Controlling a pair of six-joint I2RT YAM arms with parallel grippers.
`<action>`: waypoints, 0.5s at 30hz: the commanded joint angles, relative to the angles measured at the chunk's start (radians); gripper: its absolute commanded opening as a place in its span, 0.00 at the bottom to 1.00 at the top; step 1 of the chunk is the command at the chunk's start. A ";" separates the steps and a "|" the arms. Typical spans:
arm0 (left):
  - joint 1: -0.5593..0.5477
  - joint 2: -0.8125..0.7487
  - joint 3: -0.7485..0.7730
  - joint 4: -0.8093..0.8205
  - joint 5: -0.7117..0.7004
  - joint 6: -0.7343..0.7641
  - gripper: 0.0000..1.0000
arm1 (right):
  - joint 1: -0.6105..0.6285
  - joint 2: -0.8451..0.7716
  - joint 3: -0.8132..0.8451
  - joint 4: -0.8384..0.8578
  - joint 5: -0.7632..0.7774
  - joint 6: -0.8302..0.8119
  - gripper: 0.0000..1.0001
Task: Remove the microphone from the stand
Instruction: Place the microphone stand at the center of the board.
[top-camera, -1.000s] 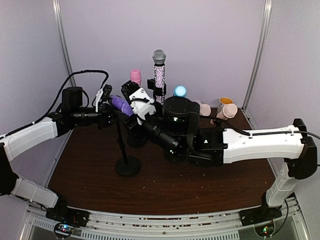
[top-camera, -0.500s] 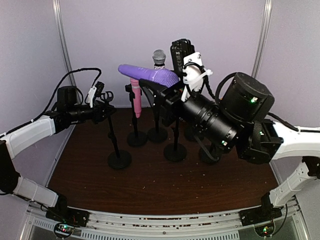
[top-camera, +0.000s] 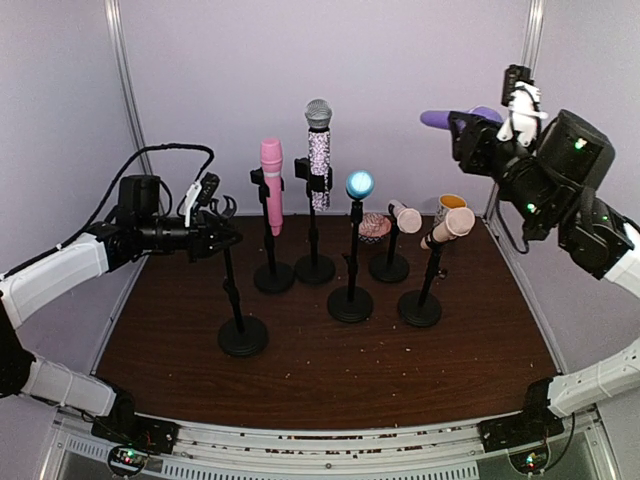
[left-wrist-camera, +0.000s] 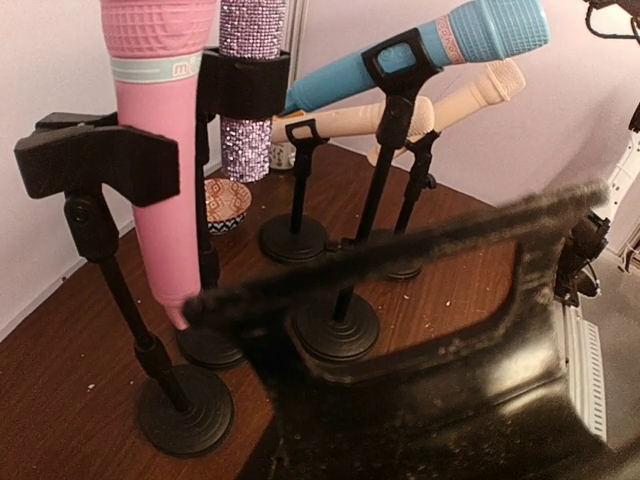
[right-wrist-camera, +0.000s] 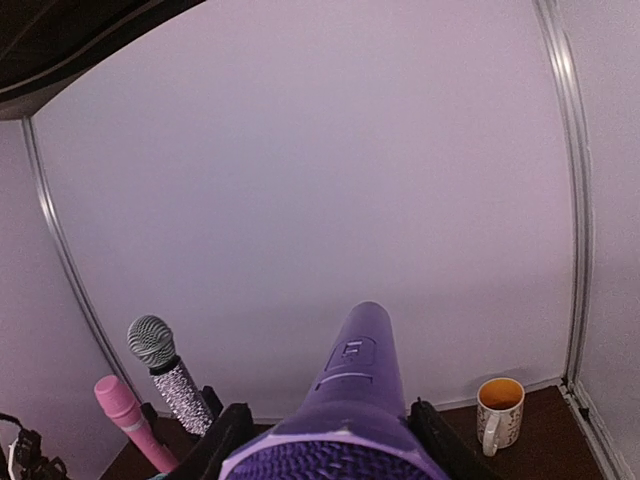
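Grips the purple microphone (right-wrist-camera: 355, 395) between both fingers of the right gripper (top-camera: 465, 132), clenched round the body just behind the mesh head. Shows, from the right wrist, that mesh end nearest the lens and the tail aimed away at the back wall, above a mug (right-wrist-camera: 497, 410) in the far corner. Sits, seen from above, high at the right rear and well over the table (top-camera: 330, 370), long axis close to level, tail pointing left. Pinches, with the left gripper (top-camera: 218, 232), the top of the empty stand (top-camera: 240, 320) at the front left, fingers closed on it as far as can be told; gives only a blurred dark shape across the left wrist view. Puts microphone and stand well apart: up and far to the right of the clip, fully clear of it. Looks, then, like the removal proper is done. Calls next, probably, for a bare patch of table within reach of the right arm, the only arm near the microphone, without swinging that long body into the cream microphone (top-camera: 452, 224) just below.
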 joint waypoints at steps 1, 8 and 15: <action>-0.001 -0.021 0.059 -0.023 0.037 0.058 0.23 | -0.112 -0.083 -0.054 -0.110 0.027 0.177 0.00; -0.001 -0.023 0.088 -0.115 0.062 0.116 0.67 | -0.360 -0.091 -0.150 -0.286 -0.061 0.422 0.00; -0.001 -0.065 0.122 -0.279 0.085 0.186 0.87 | -0.614 0.020 -0.230 -0.348 -0.275 0.617 0.00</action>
